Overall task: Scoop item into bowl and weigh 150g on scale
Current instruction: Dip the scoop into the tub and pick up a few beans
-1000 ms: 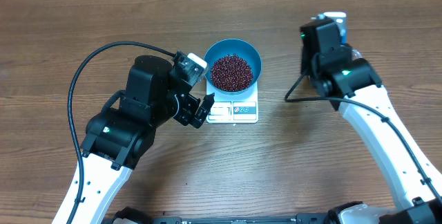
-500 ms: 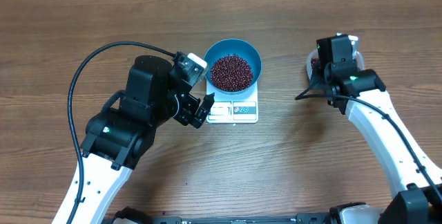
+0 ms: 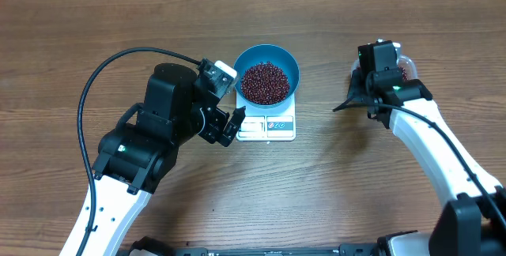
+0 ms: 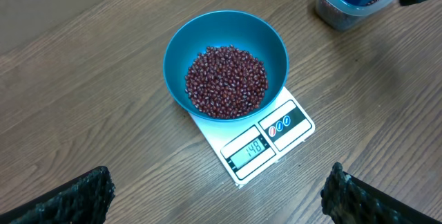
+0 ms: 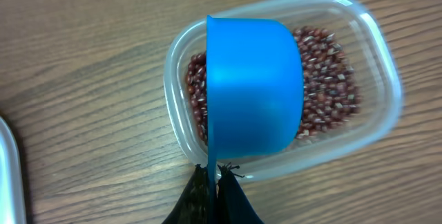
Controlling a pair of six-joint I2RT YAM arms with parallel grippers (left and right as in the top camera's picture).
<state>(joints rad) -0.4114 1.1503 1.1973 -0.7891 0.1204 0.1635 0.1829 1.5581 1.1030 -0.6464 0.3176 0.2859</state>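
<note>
The beans point(image 4: 226, 80) are piled in the bowl point(image 4: 181, 37) on the scale point(image 4: 266, 141) and a bit too little is shown, so a few more seem to be needed; the scoop point(image 5: 255, 86) is pinched tight by the right gripper point(image 5: 214, 189) over the tub point(image 5: 174, 92), and the left gripper point(image 3: 224, 124) is spread wide open and empty.

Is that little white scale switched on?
On. The scale shows digits on its display, with the bowl of beans sitting on it.

My wooden surface point(image 3: 316, 193) carries the white scale point(image 4: 266, 144) near its middle and, well apart to my right, the clear plastic tub point(image 5: 174, 99).
</note>
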